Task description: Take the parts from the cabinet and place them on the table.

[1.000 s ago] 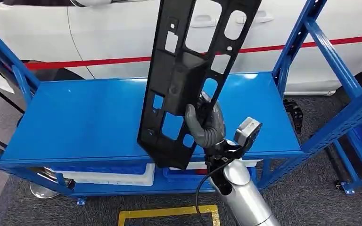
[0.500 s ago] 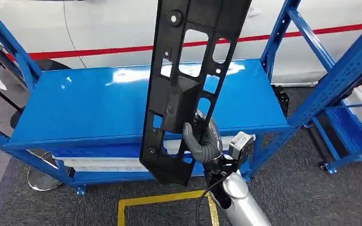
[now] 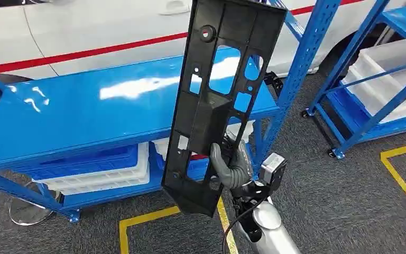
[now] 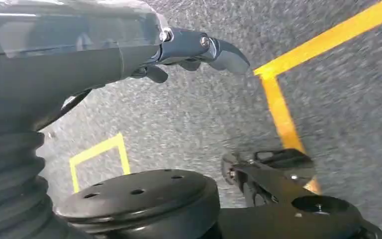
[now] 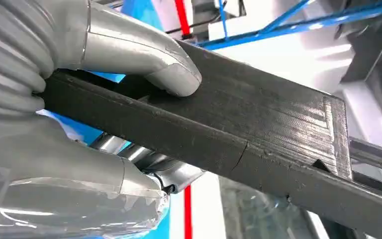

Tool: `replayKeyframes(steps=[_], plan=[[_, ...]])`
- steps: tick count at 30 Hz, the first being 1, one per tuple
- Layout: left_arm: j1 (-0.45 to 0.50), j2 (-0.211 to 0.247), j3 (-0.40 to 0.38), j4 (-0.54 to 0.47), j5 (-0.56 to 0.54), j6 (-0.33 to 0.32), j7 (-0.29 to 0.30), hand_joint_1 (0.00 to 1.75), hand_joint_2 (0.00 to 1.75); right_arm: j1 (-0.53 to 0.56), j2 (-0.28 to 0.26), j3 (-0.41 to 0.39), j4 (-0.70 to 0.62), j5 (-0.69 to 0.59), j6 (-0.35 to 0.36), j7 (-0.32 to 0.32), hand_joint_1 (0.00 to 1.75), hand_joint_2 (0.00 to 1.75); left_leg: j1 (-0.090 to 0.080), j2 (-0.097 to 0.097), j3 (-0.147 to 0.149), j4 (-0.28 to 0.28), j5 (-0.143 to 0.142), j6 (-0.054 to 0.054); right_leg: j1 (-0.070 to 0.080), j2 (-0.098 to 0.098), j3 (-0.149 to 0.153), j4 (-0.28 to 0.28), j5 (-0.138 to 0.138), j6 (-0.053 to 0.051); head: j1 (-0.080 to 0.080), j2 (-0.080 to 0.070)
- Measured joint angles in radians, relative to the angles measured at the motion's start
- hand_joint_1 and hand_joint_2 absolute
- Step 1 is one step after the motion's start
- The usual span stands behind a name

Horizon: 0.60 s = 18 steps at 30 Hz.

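A white car [image 3: 84, 26] with a red stripe along its side fills the head view from 10 to 12 o'clock. In front of it stands a blue shelf rack [image 3: 84, 114] with a glossy top shelf, reaching from 9 o'clock to just past the centre. Below that shelf, at about 8 o'clock, sit a blue crate [image 3: 92, 159] and a white bin [image 3: 105, 177], stacked close together. A second blue rack [image 3: 386, 79] stands at 2 to 3 o'clock, well apart from the first, with white bins [image 3: 386, 84] on its lower level. Grey carpet [image 3: 338, 196] covers the floor, marked with yellow tape lines [image 3: 402, 174] at 4 o'clock and at 6 to 7 o'clock.

The black panel [image 3: 222, 100], a long flat plastic part with many cut-out holes, is held nearly upright in front of the first rack, running from 12 o'clock down to about 6 o'clock, tilted slightly with its top toward 1 o'clock. It is off the shelf, in the air.

The right hand [image 3: 231, 164] grips the panel near its lower end at about 5 o'clock; in the right wrist view the thumb [image 5: 144, 59] presses on one face and the other fingers [image 5: 129, 174] wrap under the edge.

The left hand [image 4: 194, 47] hangs above the carpet, holding nothing, its fingers stretched out.
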<state>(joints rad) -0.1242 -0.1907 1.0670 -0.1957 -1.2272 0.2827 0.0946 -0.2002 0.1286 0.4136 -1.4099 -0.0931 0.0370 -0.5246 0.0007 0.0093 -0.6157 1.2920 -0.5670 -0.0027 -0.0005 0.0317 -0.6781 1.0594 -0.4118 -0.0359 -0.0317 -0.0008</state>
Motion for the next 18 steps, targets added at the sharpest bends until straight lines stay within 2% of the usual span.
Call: replayKeyframes(steps=[1, 2, 3, 4, 5, 6, 7, 8, 9, 10, 11, 12, 13, 14, 15, 16, 17, 18], plan=[[0.001, 0.0, -0.003, 0.0, -0.003, 0.0, 0.003, 0.0, 1.75, 0.004, 0.0, -0.003, 0.0, 0.003, 0.0, 0.0, 1.71, 1.75, -0.003, -0.009, 0.046, -0.058, 0.035, 0.009, 0.0, 0.012, -0.014, 0.0, 0.013, 0.002, 0.0, 0.0], [0.003, 0.0, -0.006, 0.0, -0.008, 0.0, 0.005, 0.0, 1.75, 0.007, 0.002, -0.005, 0.0, 0.008, 0.0, 0.0, 1.71, 1.75, -0.008, -0.036, 0.109, -0.143, 0.044, 0.019, -0.001, 0.024, -0.026, 0.0, 0.027, 0.005, 0.0, 0.0], [0.005, 0.004, -0.007, -0.001, -0.01, 0.0, 0.007, 0.0, 1.75, 0.009, 0.005, -0.009, 0.0, 0.011, 0.0, 0.0, 1.71, 1.75, -0.012, -0.082, 0.163, -0.233, 0.004, 0.034, -0.003, 0.032, -0.035, 0.0, 0.038, 0.008, 0.0, 0.0], [0.008, 0.005, -0.008, -0.001, -0.011, 0.0, 0.007, 0.0, 1.75, 0.01, 0.008, -0.011, 0.0, 0.011, -0.001, 0.0, 1.71, 1.75, -0.011, -0.089, 0.202, -0.31, -0.014, 0.032, -0.004, 0.041, -0.038, -0.002, 0.05, 0.014, 0.0, 0.0], [0.012, 0.005, -0.01, -0.001, -0.013, 0.0, 0.007, 0.0, 1.75, 0.015, 0.009, -0.013, 0.0, 0.012, 0.0, 0.0, 1.71, 1.75, -0.016, -0.085, 0.192, -0.301, -0.007, 0.023, -0.01, 0.049, -0.036, -0.016, 0.068, 0.023, 0.0, 0.0], [0.012, 0.005, -0.012, -0.001, -0.013, 0.0, 0.007, 0.0, 1.75, 0.02, 0.011, -0.016, -0.001, 0.012, 0.0, 0.0, 1.71, 1.75, -0.021, -0.079, 0.189, -0.302, 0.006, 0.03, -0.015, 0.059, -0.036, -0.027, 0.084, 0.03, -0.002, 0.0], [0.011, 0.005, -0.015, -0.001, -0.013, 0.0, 0.007, 0.0, 1.75, 0.028, 0.01, -0.021, -0.003, 0.013, -0.001, 0.0, 1.71, 1.75, -0.023, -0.065, 0.185, -0.32, 0.022, 0.034, -0.012, 0.072, -0.037, -0.042, 0.105, 0.04, -0.002, 0.0], [0.011, 0.003, -0.016, -0.001, -0.013, 0.0, 0.007, 0.0, 1.75, 0.033, 0.01, -0.028, -0.003, 0.013, -0.001, 0.0, 1.71, 1.75, -0.003, -0.045, 0.183, -0.339, 0.047, 0.035, -0.011, 0.061, -0.042, -0.04, 0.099, 0.039, 0.001, 0.0], [0.012, 0.003, -0.018, -0.001, -0.013, 0.0, 0.007, 0.0, 1.75, 0.035, 0.01, -0.031, -0.005, 0.013, -0.001, 0.0, 1.71, 1.75, -0.009, -0.038, 0.173, -0.347, 0.065, 0.039, -0.003, 0.027, -0.051, -0.024, 0.047, 0.042, 0.002, 0.0], [0.013, 0.003, -0.019, -0.001, -0.013, 0.0, 0.007, 0.0, 1.75, 0.035, 0.01, -0.032, -0.006, 0.015, -0.001, 0.001, 1.71, 1.75, -0.01, -0.02, 0.158, -0.346, 0.077, 0.046, -0.003, 0.005, -0.064, 0.024, -0.028, 0.044, 0.003, 0.0], [0.014, 0.004, -0.021, -0.001, -0.013, 0.0, 0.007, 0.0, 1.75, 0.036, 0.01, -0.032, -0.006, 0.015, -0.002, 0.0, 1.71, 1.75, -0.011, -0.007, 0.14, -0.343, 0.09, 0.043, -0.007, -0.01, -0.074, 0.098, -0.098, 0.048, 0.003, 0.0], [0.013, 0.004, -0.022, -0.001, -0.013, 0.0, 0.006, 0.0, 1.75, 0.038, 0.01, -0.034, -0.006, 0.015, -0.002, 0.0, 1.71, 1.75, -0.012, 0.008, 0.124, -0.34, 0.101, 0.043, -0.01, -0.018, -0.08, 0.167, -0.136, 0.053, 0.003, 0.0], [0.012, 0.004, -0.022, -0.001, -0.013, 0.0, 0.006, 0.0, 1.75, 0.04, 0.01, -0.037, -0.006, 0.015, -0.002, 0.001, 1.71, 1.75, -0.012, 0.022, 0.105, -0.334, 0.111, 0.041, -0.015, -0.021, -0.083, 0.23, -0.134, 0.059, 0.003, 0.0], [0.012, 0.004, -0.023, -0.001, -0.013, 0.0, 0.007, 0.0, 1.75, 0.042, 0.01, -0.038, -0.006, 0.015, -0.002, 0.001, 1.71, 1.75, -0.011, 0.037, 0.084, -0.328, 0.12, 0.038, -0.022, -0.024, -0.077, 0.266, -0.096, 0.065, 0.003, 0.0], [0.01, 0.004, -0.023, -0.001, -0.015, 0.0, 0.006, 0.0, 1.75, 0.044, 0.01, -0.04, -0.006, 0.015, -0.002, 0.001, 1.71, 1.75, -0.01, 0.052, 0.059, -0.317, 0.129, 0.034, -0.029, -0.028, -0.056, 0.268, -0.041, 0.072, 0.003, 0.0], [0.008, 0.004, -0.024, -0.001, -0.016, 0.0, 0.005, 0.0, 1.75, 0.046, 0.01, -0.04, -0.006, 0.015, -0.002, 0.001, 1.71, 1.75, -0.008, 0.064, 0.035, -0.304, 0.136, 0.029, -0.035, -0.037, -0.016, 0.233, -0.006, 0.078, 0.003, 0.0], [0.007, 0.004, -0.024, -0.001, -0.016, 0.0, 0.004, 0.0, 1.75, 0.047, 0.01, -0.04, -0.007, 0.018, -0.002, 0.001, 1.71, 1.75, -0.007, 0.073, 0.015, -0.29, 0.14, 0.023, -0.039, -0.055, 0.042, 0.17, -0.01, 0.084, 0.003, 0.0], [0.005, 0.005, -0.024, -0.002, -0.015, 0.0, 0.002, 0.0, 1.75, 0.049, 0.01, -0.041, -0.01, 0.022, 0.0, 0.002, 1.71, 1.75, -0.009, 0.078, 0.002, -0.273, 0.142, 0.018, -0.041, -0.093, 0.111, 0.08, -0.07, 0.089, 0.003, 0.0]])
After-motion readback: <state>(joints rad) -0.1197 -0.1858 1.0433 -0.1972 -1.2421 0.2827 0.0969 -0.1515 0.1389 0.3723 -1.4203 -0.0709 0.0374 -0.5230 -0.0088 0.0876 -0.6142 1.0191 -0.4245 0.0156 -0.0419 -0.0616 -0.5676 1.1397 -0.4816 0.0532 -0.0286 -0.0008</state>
